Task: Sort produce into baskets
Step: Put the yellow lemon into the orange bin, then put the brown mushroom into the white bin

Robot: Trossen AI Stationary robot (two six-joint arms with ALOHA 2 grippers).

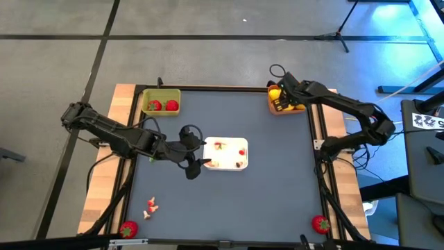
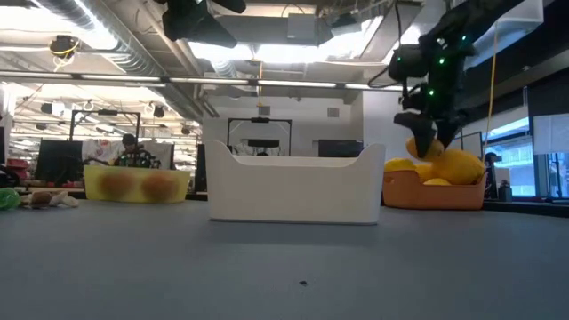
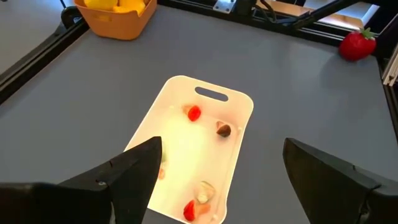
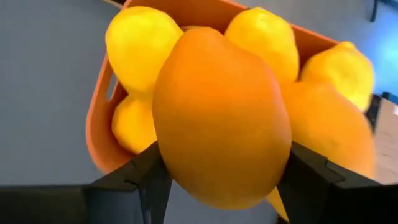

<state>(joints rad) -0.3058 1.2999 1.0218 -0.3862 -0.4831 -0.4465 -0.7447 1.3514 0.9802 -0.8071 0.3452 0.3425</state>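
Produce is sitting mostly sorted already: two strawberries are lying in the yellow-green basket at the table's far left corner, and several yellow fruits are piling up in the orange basket at the far right corner. The right gripper is hovering just over that orange basket, its fingers clamping an orange fruit between them, so by my reading this piece is about to be dropped in with the others. The left gripper is hanging over the near-left edge of the white tray in the middle of the table, its fingers standing apart and holding nothing. Small pieces are lying in the tray, too small to name for sure. Still waiting, as far as I can judge, are two strawberries on the near side: one by the left rail, one by the right rail. Pink scraps are lying near the left one. The sorting seems well past halfway.
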